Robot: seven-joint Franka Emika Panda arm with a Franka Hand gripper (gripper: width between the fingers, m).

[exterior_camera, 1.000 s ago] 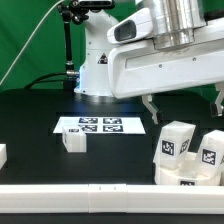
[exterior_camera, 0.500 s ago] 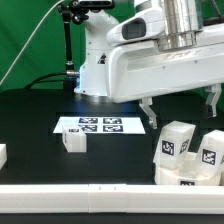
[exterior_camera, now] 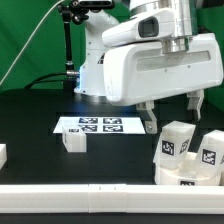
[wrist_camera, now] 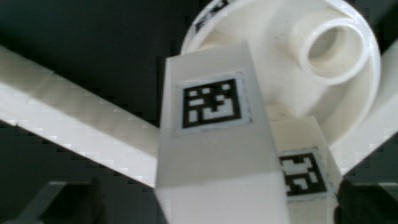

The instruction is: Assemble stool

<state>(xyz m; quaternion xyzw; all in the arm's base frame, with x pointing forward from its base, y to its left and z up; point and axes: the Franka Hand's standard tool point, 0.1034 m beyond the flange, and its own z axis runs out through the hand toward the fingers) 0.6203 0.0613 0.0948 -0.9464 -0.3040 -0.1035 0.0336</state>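
The stool's round white seat (exterior_camera: 186,177) lies at the exterior view's lower right, with two tagged white legs (exterior_camera: 177,140) (exterior_camera: 212,150) standing upright on it. My gripper (exterior_camera: 172,112) hangs open just above the nearer of these legs, one finger to each side. In the wrist view that leg (wrist_camera: 214,110) fills the middle and runs down between the dark fingers (wrist_camera: 63,205). The seat (wrist_camera: 302,50) shows behind it. Nothing is held. A third leg (exterior_camera: 72,140) lies alone on the black table, towards the exterior view's left.
The marker board (exterior_camera: 100,126) lies flat on the table behind the lone leg. Another white piece (exterior_camera: 2,155) shows at the exterior view's left edge. A white rail (exterior_camera: 80,195) runs along the front. The robot's base (exterior_camera: 95,70) stands at the back.
The arm has shifted towards the exterior view's left and come down, bringing the open fingers over the upright leg on the seat. The parts have not moved.
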